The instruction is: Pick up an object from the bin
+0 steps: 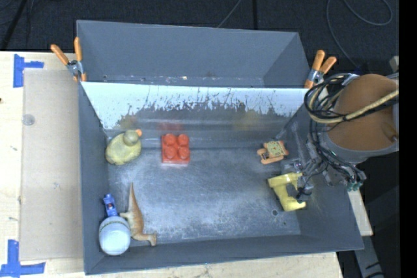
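scuffed matt metal bin, glossy plastic brick

You cannot see all of the yellow thing at the bin's right wall: the gripper covers one part of it.

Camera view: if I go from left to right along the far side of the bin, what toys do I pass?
First the duck → red brick → tan toy.
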You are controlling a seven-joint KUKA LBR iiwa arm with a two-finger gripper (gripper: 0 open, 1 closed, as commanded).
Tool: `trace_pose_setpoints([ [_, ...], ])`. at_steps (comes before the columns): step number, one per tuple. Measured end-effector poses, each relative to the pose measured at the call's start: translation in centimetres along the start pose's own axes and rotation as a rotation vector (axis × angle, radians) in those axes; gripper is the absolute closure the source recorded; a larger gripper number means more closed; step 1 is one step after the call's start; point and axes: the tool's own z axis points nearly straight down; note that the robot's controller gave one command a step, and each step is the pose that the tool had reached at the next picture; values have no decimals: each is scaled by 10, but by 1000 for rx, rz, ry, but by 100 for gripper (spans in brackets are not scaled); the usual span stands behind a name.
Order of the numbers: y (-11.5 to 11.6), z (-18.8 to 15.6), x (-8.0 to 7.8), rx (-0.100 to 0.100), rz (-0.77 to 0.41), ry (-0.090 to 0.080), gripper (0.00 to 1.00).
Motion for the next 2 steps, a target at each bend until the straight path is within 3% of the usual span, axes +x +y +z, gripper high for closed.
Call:
trace_pose_setpoints([
  [1,0,0,0,0,0,0,100],
  [2,-5,-85,3,-1,21,0,100],
])
